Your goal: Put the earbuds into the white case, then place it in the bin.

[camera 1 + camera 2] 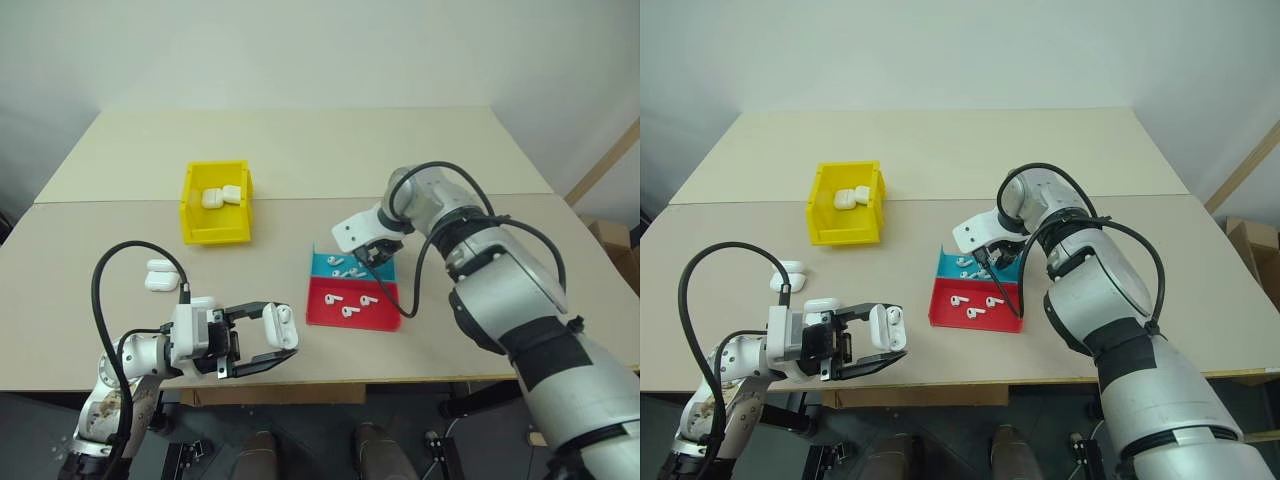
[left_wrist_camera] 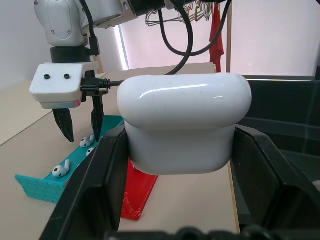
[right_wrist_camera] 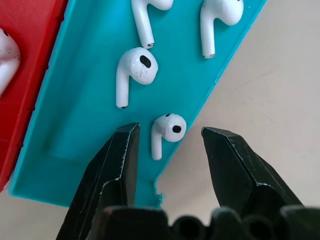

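two pale beige tables (image 1: 300, 150) pushed together, a seam running across, stand against a plain white wall (image 1: 300, 50); dark floor below, cardboard box (image 1: 612, 240) at right.

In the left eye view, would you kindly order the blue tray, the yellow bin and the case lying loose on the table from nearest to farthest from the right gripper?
From the right gripper:
1. Blue tray, directly beneath it.
2. Yellow bin, further left, toward the table's back.
3. Loose case, farthest left.

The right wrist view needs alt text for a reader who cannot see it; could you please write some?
The right claw hangs open just above a small white earbud lying near the corner of a blue tray, one black finger on each side of it. Three more earbuds lie farther along the tray, and a red tray adjoins it on the beige table.
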